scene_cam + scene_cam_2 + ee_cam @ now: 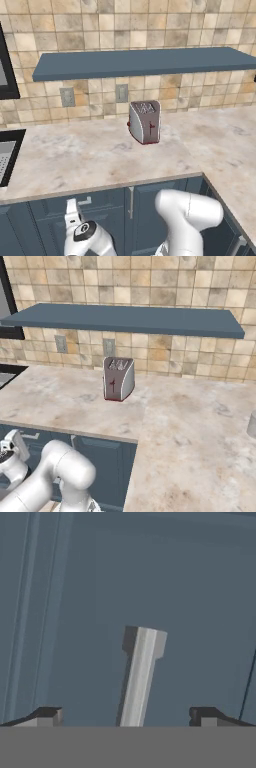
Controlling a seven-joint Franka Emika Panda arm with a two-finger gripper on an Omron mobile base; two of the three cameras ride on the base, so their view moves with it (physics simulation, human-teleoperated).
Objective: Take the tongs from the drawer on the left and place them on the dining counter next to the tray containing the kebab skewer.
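Observation:
The drawer [195, 607] is a dark slate-blue front under the counter, shut. Its silver bar handle [140, 677] stands between my two dark fingertips [48, 715], which sit wide apart on either side of it without touching it. My gripper [127, 717] is open and holds nothing. From the left base view the hand [80, 227] hangs low, right in front of the drawer front [102, 200] and its handle [85, 201]. The right base view has the hand [11, 456] at the lower left edge. The tongs are hidden. The tray, the kebab skewer and the dining counter are out of view.
A silver toaster [144, 121] stands on the beige kitchen counter [75, 155] under a blue wall shelf [145, 62]. A sink [6, 155] lies at the left edge. A cabinet door with a vertical handle [131, 202] is right of the drawer.

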